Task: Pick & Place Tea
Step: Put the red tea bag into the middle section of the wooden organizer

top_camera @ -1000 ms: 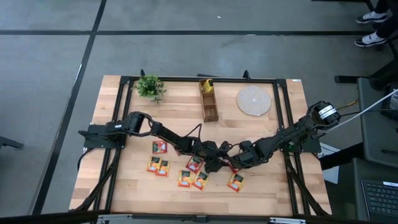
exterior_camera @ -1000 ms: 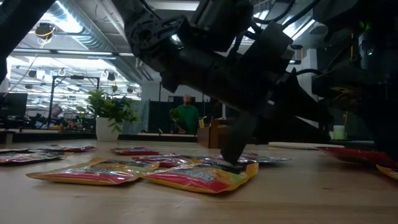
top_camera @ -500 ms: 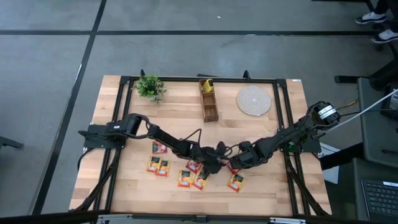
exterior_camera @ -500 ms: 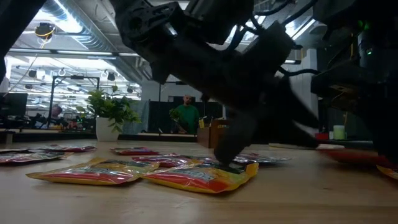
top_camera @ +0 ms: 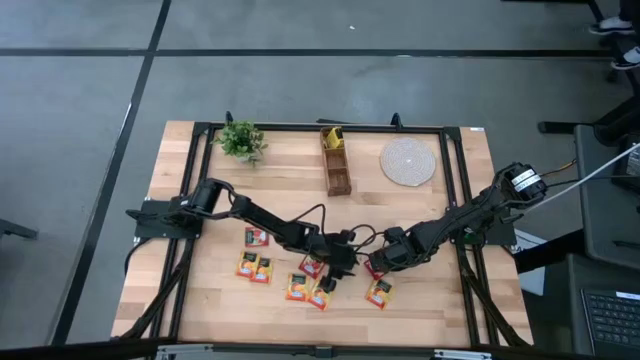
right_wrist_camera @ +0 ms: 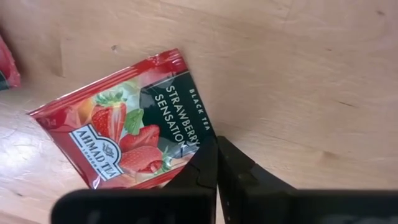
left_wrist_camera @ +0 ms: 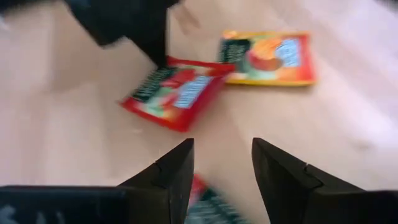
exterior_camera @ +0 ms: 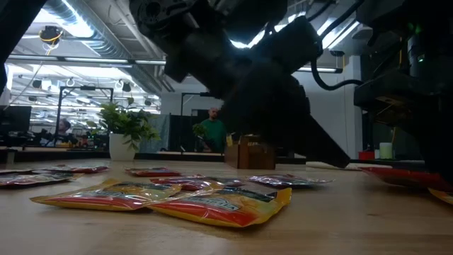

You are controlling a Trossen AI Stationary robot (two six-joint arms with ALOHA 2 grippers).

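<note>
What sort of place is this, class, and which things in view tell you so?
Probably a robotics lab or workshop: two dark robot arms mounted at a pale wooden table on grey concrete floor, with exposed ceiling ducts and strip lighting in the hall behind.

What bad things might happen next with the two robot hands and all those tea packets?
1. The right gripper is shut, pinching only the edge of the red strawberry sachet, so the packet might slip out when lifted.
2. The left gripper is open, close above other sachets, near the right gripper; the two arms might bump.
3. The orange sachet lies beside the red one and might get nudged.
</note>
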